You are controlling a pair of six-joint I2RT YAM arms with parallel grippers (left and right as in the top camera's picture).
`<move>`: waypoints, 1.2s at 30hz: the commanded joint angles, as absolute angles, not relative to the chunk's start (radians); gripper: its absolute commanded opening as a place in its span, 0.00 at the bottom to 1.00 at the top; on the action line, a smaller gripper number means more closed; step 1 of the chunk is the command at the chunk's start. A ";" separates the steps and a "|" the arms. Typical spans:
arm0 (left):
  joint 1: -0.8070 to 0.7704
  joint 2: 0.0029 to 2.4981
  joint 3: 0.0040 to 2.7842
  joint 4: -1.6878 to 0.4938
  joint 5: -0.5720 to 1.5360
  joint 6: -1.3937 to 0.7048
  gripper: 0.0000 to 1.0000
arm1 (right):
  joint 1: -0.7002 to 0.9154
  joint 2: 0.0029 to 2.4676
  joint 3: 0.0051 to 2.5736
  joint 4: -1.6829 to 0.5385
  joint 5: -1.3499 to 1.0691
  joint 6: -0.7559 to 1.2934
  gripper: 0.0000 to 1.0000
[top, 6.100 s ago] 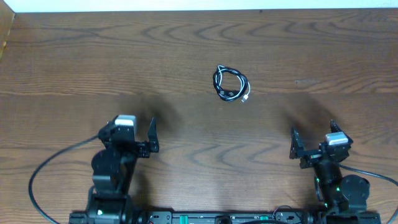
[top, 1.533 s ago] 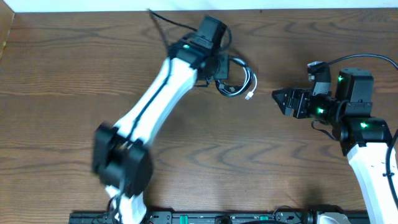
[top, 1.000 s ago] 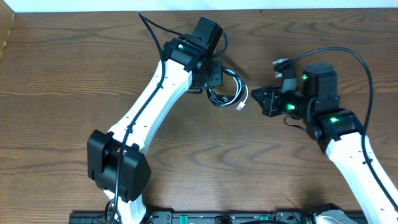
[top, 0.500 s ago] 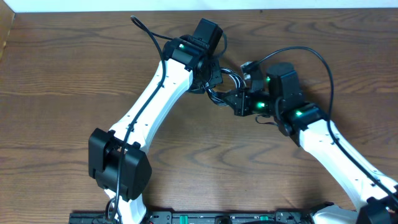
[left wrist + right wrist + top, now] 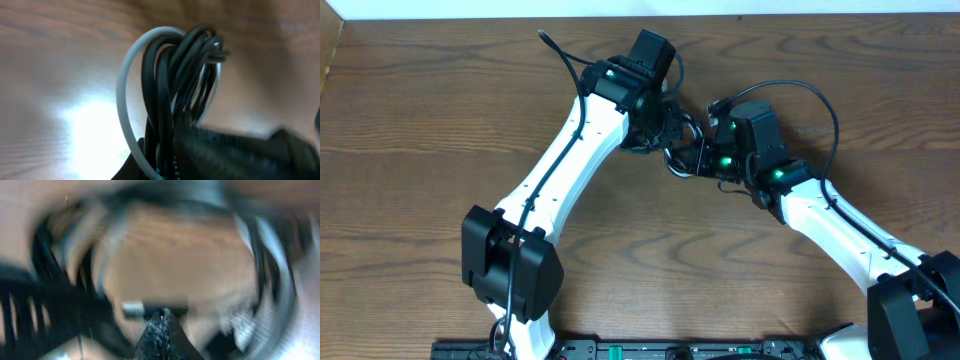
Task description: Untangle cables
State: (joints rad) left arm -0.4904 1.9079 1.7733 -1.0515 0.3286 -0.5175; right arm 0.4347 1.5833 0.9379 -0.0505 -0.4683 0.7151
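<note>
The cables [image 5: 170, 75] are not yet separated: black and white strands form one coil near the middle of the desk [image 5: 440, 120], toward its far edge. The left gripper [image 5: 663, 126] pinches the bundle. The right gripper [image 5: 697, 160] is pressed closed just beside it, and blur hides whether it holds a strand. By the look of it, all the untangling remains.

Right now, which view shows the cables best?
Left wrist: the cables fill the frame close up, with the black strands and one white loop easy to tell apart. Overhead shows them small and partly hidden. Right wrist is heavily blurred.
</note>
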 commanded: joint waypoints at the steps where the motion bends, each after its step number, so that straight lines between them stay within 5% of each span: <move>1: -0.499 1.910 1.771 -1.063 0.471 -0.444 0.08 | 0.433 1.591 0.953 -0.028 -0.406 0.748 0.01; 18: -0.498 1.910 1.771 -1.076 0.391 -0.360 0.08 | 0.312 1.509 0.954 -0.018 -0.530 0.698 0.02; 25: -0.497 1.910 1.771 -1.053 0.354 -0.365 0.07 | 0.306 1.434 0.954 -0.207 -0.552 0.649 0.03; 36: -0.496 1.909 1.771 -1.030 0.516 -0.372 0.07 | 0.428 1.543 0.953 -0.262 -0.267 0.678 0.01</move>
